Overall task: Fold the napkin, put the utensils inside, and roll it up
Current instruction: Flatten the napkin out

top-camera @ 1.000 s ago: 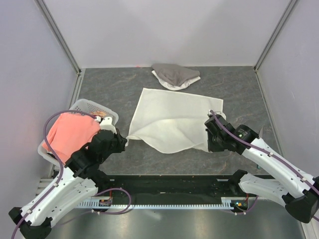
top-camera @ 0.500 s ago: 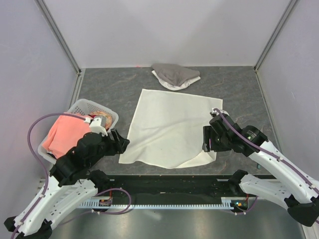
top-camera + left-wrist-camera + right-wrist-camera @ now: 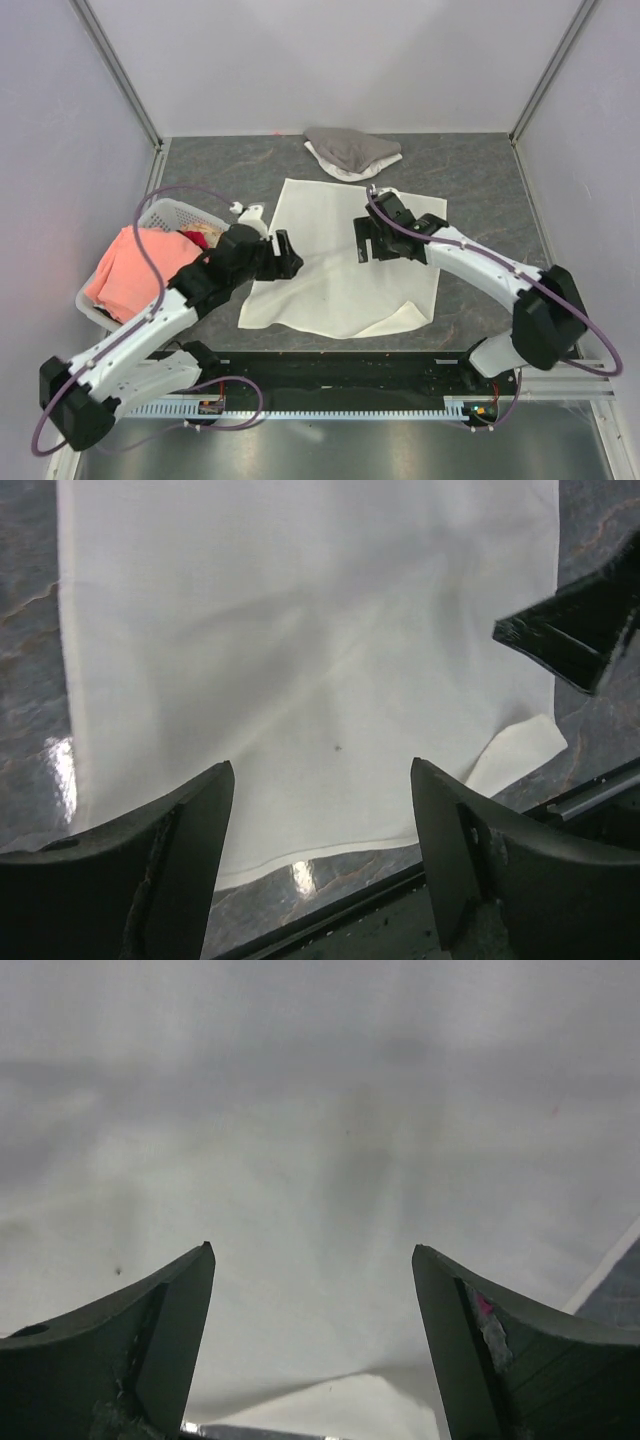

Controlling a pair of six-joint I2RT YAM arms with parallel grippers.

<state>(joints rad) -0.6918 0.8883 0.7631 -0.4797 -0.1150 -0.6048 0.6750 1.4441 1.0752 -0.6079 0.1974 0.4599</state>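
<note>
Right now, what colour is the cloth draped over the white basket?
The cloth is salmon pink; the top external view shows it best.

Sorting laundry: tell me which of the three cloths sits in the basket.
The salmon-pink cloth, in the white basket at the left. The cream napkin lies spread on the table; the grey-and-white heap sits at the back.

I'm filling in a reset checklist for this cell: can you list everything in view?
napkin: one, cream-white, spread mid-table, near right corner turned over
cloth heap: one, grey and white, far edge of the table
basket: one, white, left side of the table
pink cloth: one, salmon-pink, draped in the basket
table: one, dark grey marbled
left gripper: one, black, open, above the napkin's left edge
right gripper: one, black, open, above the napkin's right part
</note>
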